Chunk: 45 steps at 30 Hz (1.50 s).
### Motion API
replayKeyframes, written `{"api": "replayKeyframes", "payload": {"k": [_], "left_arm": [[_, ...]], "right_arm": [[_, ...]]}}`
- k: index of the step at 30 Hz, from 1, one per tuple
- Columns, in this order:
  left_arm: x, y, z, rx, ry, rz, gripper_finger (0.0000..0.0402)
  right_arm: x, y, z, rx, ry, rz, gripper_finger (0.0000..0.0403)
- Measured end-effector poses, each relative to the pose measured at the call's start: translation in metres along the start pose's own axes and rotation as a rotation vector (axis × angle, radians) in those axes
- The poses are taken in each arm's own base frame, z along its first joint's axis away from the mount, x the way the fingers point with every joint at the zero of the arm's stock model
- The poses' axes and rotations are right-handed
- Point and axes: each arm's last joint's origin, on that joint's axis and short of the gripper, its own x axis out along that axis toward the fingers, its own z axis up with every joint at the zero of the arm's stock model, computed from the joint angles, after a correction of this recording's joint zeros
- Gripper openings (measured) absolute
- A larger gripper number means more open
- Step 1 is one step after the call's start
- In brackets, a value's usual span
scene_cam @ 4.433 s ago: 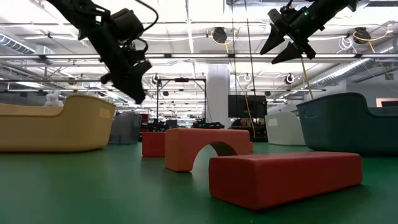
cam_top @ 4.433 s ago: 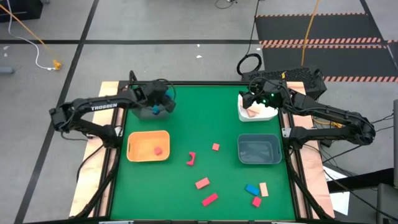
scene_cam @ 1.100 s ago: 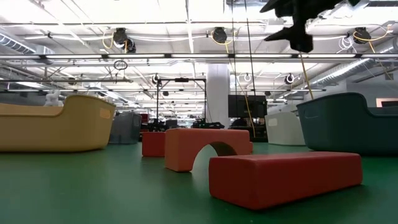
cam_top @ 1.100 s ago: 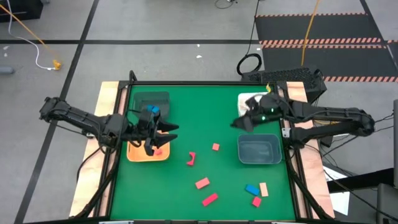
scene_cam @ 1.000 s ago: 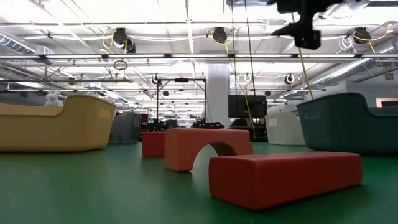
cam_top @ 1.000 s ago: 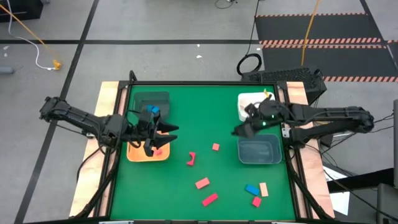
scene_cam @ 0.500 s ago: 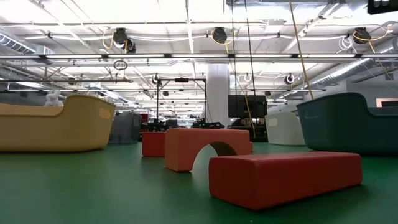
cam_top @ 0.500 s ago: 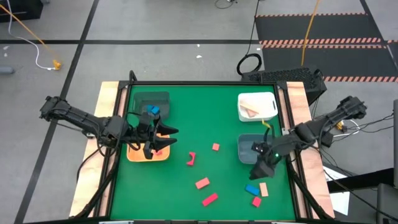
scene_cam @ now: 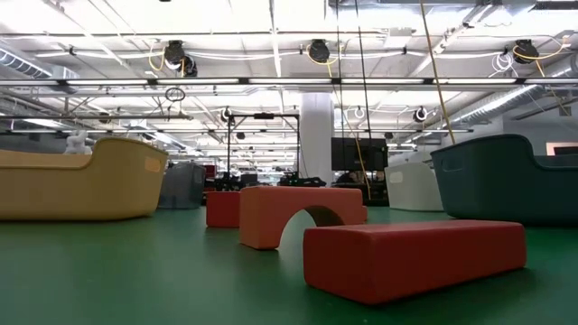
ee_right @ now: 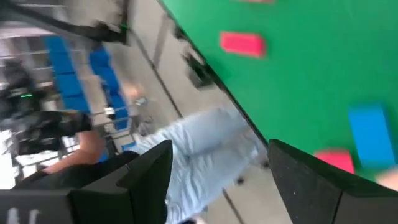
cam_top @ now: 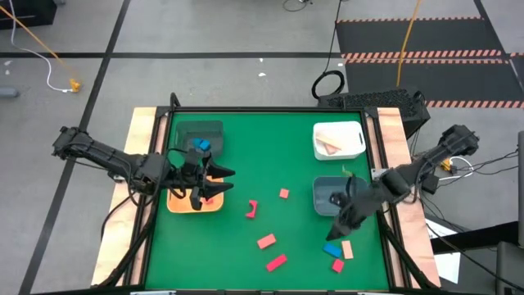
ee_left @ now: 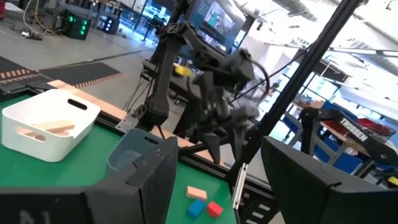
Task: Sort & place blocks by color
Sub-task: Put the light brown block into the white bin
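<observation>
1. We have the right gripper (cam_top: 340, 223) well above the near right part of the green table (cam_top: 270, 160), just beside the grey-blue bin (cam_top: 341, 197) and right above the blue block (cam_top: 332, 249). From its own wrist camera the fingers (ee_right: 149, 168) stand wide apart with nothing between them.
2. The left gripper (cam_top: 214, 182) hangs over the orange bin (cam_top: 182, 205) on the left side, fingers spread wide and empty.
3. Loose blocks now: beside the blue block lies a tan block (cam_top: 347, 249), and just nearer sits a small red block (cam_top: 337, 265).
4. Mid-table we see a red bar (cam_top: 276, 262) nearest the edge, a pink block (cam_top: 266, 242) just beyond it, a curved red piece (cam_top: 252, 209) farther on, and a small pink cube (cam_top: 283, 193) beyond that.
5. Sorted already: a red block lies in the orange bin, partly hidden under the left gripper.
6. A blue block (cam_top: 201, 145) sits in the dark green bin (cam_top: 196, 131) at the far left.
7. Tan pieces (cam_top: 331, 145) rest in the white bin (cam_top: 339, 140) at the far right.
8. At table level the red bar (scene_cam: 414, 256) fills the foreground with the arch-shaped piece (scene_cam: 302, 214) behind it.
</observation>
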Motion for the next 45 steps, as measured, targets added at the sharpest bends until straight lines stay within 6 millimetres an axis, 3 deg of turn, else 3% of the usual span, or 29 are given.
{"api": "replayKeyframes", "payload": {"k": [7,20,24,31,37,45], "left_arm": [[0.0,0.002,-0.004,0.018,0.039,0.019,0.0232],[-0.001,0.007,-0.013,0.174,0.136,0.058,0.0232],[-0.001,0.008,-0.015,0.18,0.16,0.058,0.0232],[-0.002,0.01,-0.02,0.195,0.222,0.055,0.0232],[-0.003,0.01,-0.021,0.212,0.232,0.054,0.0232],[-0.003,0.01,-0.02,0.219,0.229,0.052,0.0232]], "right_arm": [[0.028,-0.017,-0.015,0.209,0.19,-0.235,0.0254],[0.082,-0.044,-0.013,0.383,0.135,-0.503,0.0254],[0.085,-0.049,-0.012,0.395,0.122,-0.553,0.0254],[0.073,-0.066,-0.013,0.493,0.043,-0.765,0.0254],[0.075,-0.072,-0.011,0.495,0.002,-0.752,0.0254],[0.085,-0.102,-0.007,0.537,-0.022,-0.708,0.0254]]}}
